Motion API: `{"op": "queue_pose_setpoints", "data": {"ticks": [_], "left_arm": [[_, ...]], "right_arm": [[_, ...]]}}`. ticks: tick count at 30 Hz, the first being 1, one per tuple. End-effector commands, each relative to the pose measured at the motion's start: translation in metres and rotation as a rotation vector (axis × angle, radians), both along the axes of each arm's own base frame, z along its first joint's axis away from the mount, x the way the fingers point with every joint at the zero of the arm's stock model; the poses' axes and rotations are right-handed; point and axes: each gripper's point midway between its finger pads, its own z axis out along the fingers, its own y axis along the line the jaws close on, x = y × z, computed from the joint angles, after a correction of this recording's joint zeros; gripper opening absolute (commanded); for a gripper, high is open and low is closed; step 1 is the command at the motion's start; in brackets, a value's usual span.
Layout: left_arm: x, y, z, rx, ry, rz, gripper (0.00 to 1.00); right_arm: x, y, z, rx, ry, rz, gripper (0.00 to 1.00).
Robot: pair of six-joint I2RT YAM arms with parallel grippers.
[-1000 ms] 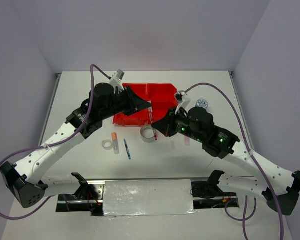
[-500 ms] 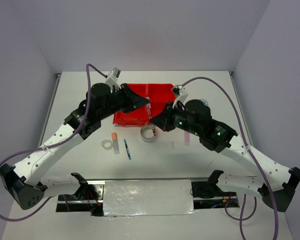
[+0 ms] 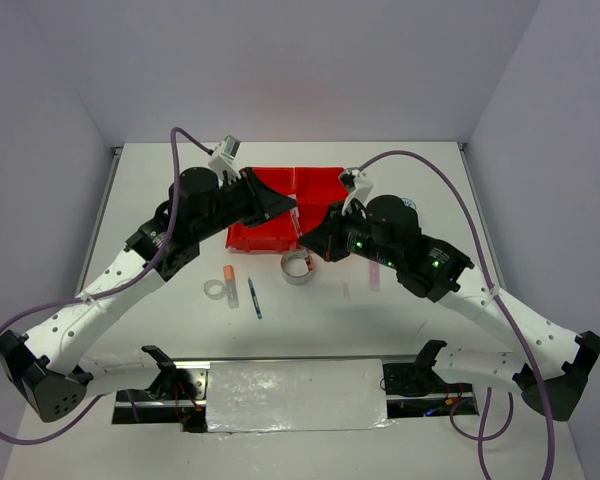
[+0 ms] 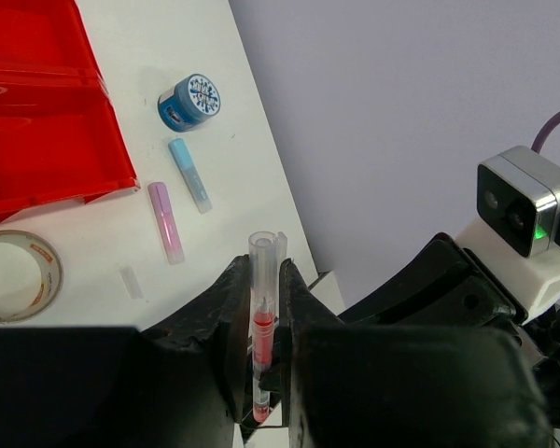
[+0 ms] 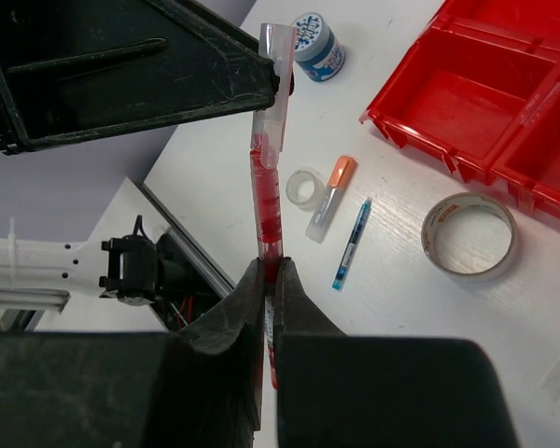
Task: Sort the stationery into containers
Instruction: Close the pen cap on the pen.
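A red pen (image 5: pixel 265 182) with a clear cap (image 4: pixel 261 254) is gripped by both grippers at once. My left gripper (image 4: pixel 263 280) is shut on its cap end. My right gripper (image 5: pixel 269 271) is shut on its other end. In the top view the left gripper (image 3: pixel 291 208) and right gripper (image 3: pixel 306 238) meet above the near edge of the red tray (image 3: pixel 278 184). On the table lie a silvery tape ring (image 3: pixel 298 267), a small clear tape ring (image 3: pixel 215 289), an orange stub (image 3: pixel 229 272) and a blue pen (image 3: pixel 254 298).
A blue jar with a patterned lid (image 4: pixel 190 101) stands right of the tray (image 4: pixel 37 140), with a pale blue stick (image 4: pixel 189 175) and a pink stick (image 4: pixel 165 221) beside it. The same blue jar (image 5: pixel 317 47) shows in the right wrist view. A small clear piece (image 3: pixel 345 290) lies near the tape ring.
My right gripper has barely moved with the red pen. The left gripper has shifted slightly. Both still grip the pen.
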Motion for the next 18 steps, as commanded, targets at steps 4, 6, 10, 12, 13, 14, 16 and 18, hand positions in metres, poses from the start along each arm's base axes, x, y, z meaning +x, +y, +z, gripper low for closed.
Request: {"op": "queue_pose_setpoints", "data": {"ticks": [4, 6, 10, 12, 13, 14, 16, 18], "left_arm": [[-0.025, -0.009, 0.006, 0.039, 0.007, -0.128, 0.04], [-0.024, -0.009, 0.007, 0.056, 0.003, -0.132, 0.04], [-0.023, -0.009, 0.003, 0.054, 0.009, -0.127, 0.03], [-0.022, -0.008, 0.004, 0.045, 0.011, -0.116, 0.03], [-0.022, -0.008, 0.005, 0.039, 0.005, -0.109, 0.03], [-0.020, -0.006, 0.008, 0.029, 0.000, -0.094, 0.03], [-0.020, -0.004, 0.012, 0.011, -0.004, -0.076, 0.03], [-0.017, -0.002, 0.013, 0.000, -0.012, -0.053, 0.03]], "right_arm": [[0.032, -0.018, 0.048, 0.051, -0.147, -0.140, 0.00], [0.031, -0.020, 0.048, 0.050, -0.147, -0.145, 0.00], [0.032, -0.019, 0.046, 0.051, -0.137, -0.147, 0.00], [0.032, -0.017, 0.045, 0.051, -0.128, -0.142, 0.00], [0.031, -0.017, 0.043, 0.053, -0.120, -0.142, 0.00], [0.031, -0.017, 0.041, 0.052, -0.116, -0.144, 0.00], [0.030, -0.016, 0.037, 0.053, -0.102, -0.142, 0.00], [0.028, -0.013, 0.036, 0.071, -0.087, -0.132, 0.00]]}}
